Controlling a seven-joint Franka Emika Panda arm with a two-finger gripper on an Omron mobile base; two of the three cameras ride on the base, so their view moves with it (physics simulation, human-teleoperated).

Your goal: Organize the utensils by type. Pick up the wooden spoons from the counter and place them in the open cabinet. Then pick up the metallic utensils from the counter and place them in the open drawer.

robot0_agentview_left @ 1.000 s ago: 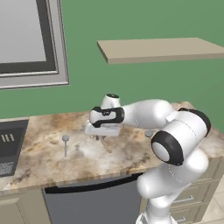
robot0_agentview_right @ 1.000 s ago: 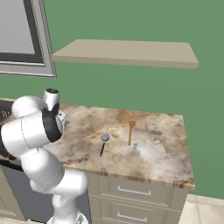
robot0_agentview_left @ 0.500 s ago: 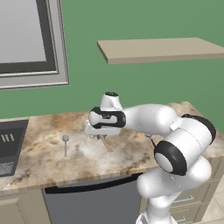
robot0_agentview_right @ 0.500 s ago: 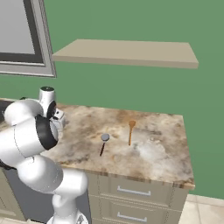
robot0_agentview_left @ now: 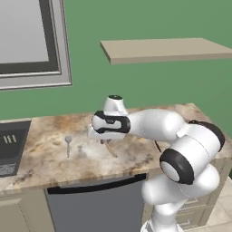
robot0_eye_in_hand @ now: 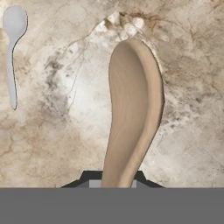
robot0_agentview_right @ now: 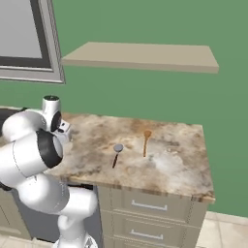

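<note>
My gripper (robot0_agentview_left: 105,139) is shut on a tan wooden spoon (robot0_agentview_left: 111,150) and holds it just above the marbled counter (robot0_agentview_left: 45,158). In the hand view this wooden spoon (robot0_eye_in_hand: 133,109) rises from between the fingertips (robot0_eye_in_hand: 89,180), bowl pointing away. An all-grey metal spoon (robot0_agentview_left: 68,143) lies on the counter to the gripper's left, and the hand view has the same metal spoon (robot0_eye_in_hand: 13,48) at its upper left. Further right lie a black-handled utensil (robot0_agentview_right: 116,155) and a second wooden spoon (robot0_agentview_right: 146,142). The cabinet and the drawer are below the counter.
A bare tan wall shelf (robot0_agentview_left: 163,49) hangs above the counter. A dark inset (robot0_agentview_left: 11,145) sits at the counter's left end. Below are a dark appliance front (robot0_agentview_left: 95,204) and shut beige drawer fronts (robot0_agentview_right: 150,208). The counter (robot0_agentview_right: 184,164) ends at the right.
The arm's elbow has swung lower and nearer to the base. The hand has drifted slightly left with the wooden spoon still in its grip.
</note>
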